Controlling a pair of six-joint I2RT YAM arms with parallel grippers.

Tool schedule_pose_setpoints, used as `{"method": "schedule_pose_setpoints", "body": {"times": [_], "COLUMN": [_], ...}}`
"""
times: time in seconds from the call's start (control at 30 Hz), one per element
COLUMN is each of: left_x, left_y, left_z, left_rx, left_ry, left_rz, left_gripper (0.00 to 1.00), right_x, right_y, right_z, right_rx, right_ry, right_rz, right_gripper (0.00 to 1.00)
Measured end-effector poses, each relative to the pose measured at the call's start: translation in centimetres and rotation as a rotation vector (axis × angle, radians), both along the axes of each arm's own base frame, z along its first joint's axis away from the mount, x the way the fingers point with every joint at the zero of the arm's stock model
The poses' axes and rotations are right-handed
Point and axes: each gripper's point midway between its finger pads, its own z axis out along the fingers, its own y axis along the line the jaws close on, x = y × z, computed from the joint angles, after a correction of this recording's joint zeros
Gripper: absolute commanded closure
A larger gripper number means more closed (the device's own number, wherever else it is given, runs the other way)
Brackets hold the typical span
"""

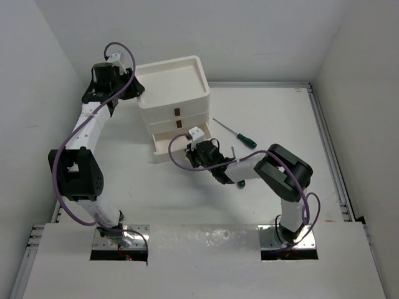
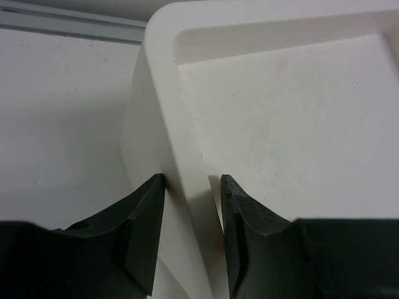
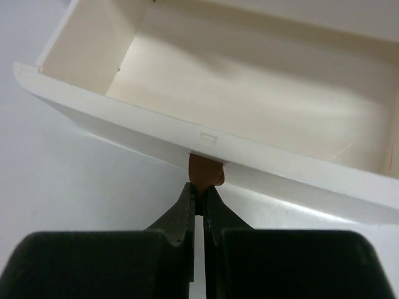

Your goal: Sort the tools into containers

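The left claw [image 2: 192, 182] straddles the rim of the shallow top tray [image 2: 163, 93] of the white square plastic stacked container [image 1: 163, 107]. Its jaws are narrowly parted, one finger outside the wall and one inside (whether they actually pinch the wall cannot be told). The right claw [image 3: 199, 190] is closed on the small brown tab [image 3: 206, 171] of the bottom drawer [image 3: 124, 117], which stands pulled out. A thin-shafted screwdriver with a dark green handle [image 1: 235, 132] lies on the white surface [image 1: 280, 106], near the container's right side.
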Motion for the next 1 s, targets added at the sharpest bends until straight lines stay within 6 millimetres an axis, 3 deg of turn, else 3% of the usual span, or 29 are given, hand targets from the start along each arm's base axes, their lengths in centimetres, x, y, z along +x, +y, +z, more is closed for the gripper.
{"method": "schedule_pose_setpoints", "body": {"times": [0.1, 0.13, 0.17, 0.2, 0.33, 0.37, 0.47, 0.53, 0.6, 0.63, 0.67, 0.7, 0.77, 0.87, 1.0], "left_x": [0.0, 0.0, 0.0, 0.0, 0.0, 0.0, 0.1, 0.1, 0.1, 0.1, 0.1, 0.1, 0.2, 0.3, 0.3], "left_y": [0.1, 0.1, 0.1, 0.1, 0.1, 0.1, 0.1, 0.0, 0.1, 0.1, 0.1, 0.1, 0.1, 0.1, 0.1], "left_z": [0.0, 0.0, 0.0, 0.0, 0.1, 0.1, 0.1, 0.1, 0.1, 0.1, 0.1, 0.1, 0.1, 0.1, 0.1], "left_rx": [-0.004, -0.005, -0.006, -0.006, -0.005, -0.005, -0.006, -0.007, -0.007, -0.006, -0.006, -0.005, -0.005, -0.003, -0.002], "left_ry": [0.002, 0.002, 0.003, 0.003, 0.004, 0.004, 0.006, 0.007, 0.007, 0.008, 0.009, 0.01, 0.012, 0.015, 0.016], "left_rz": [0.009, 0.012, 0.012, 0.012, 0.013, 0.012, 0.012, 0.012, 0.012, 0.013, 0.013, 0.012, 0.012, 0.011, 0.01], "left_gripper": [1.0, 1.0, 1.0, 1.0, 1.0, 1.0, 1.0, 1.0, 1.0, 1.0, 1.0, 1.0, 1.0, 1.0, 1.0], "right_x": [-3.6, -4.5, -5.2, -5.6, -6.6, -6.7, -7.3, -7.6, -7.8, -7.7, -7.1, -6.3, -3.4, 0.4, 3.2], "right_y": [0.2, 0.2, 0.3, 0.5, 0.0, -0.4, -1.7, -3.0, -4.7, -5.6, -7.0, -8.6, -13.0, -19.4, -24.3], "right_z": [-0.2, -0.2, 0.0, 0.4, 2.9, 3.8, 6.7, 8.9, 11.4, 12.4, 13.2, 13.7, 14.1, 13.3, 10.4], "right_rx": [-0.036, -0.045, -0.046, -0.038, -0.051, -0.063, -0.081, -0.086, -0.081, -0.067, -0.051, -0.037, -0.036, -0.073, -0.145], "right_ry": [0.004, 0.006, 0.0, 0.0, -0.019, -0.021, -0.043, -0.065, -0.092, -0.096, -0.085, -0.07, -0.028, 0.046, 0.185], "right_rz": [0.067, 0.081, 0.092, 0.1, 0.138, 0.14, 0.135, 0.111, 0.073, 0.053, 0.021, -0.021, -0.142, -0.312, -0.378], "right_gripper": [1.0, 0.92, 0.65, 0.55, 0.38, 0.29, 0.24, 0.41, 0.54, 0.53, 0.48, 0.32, 0.19, 0.07, 0.04]}}
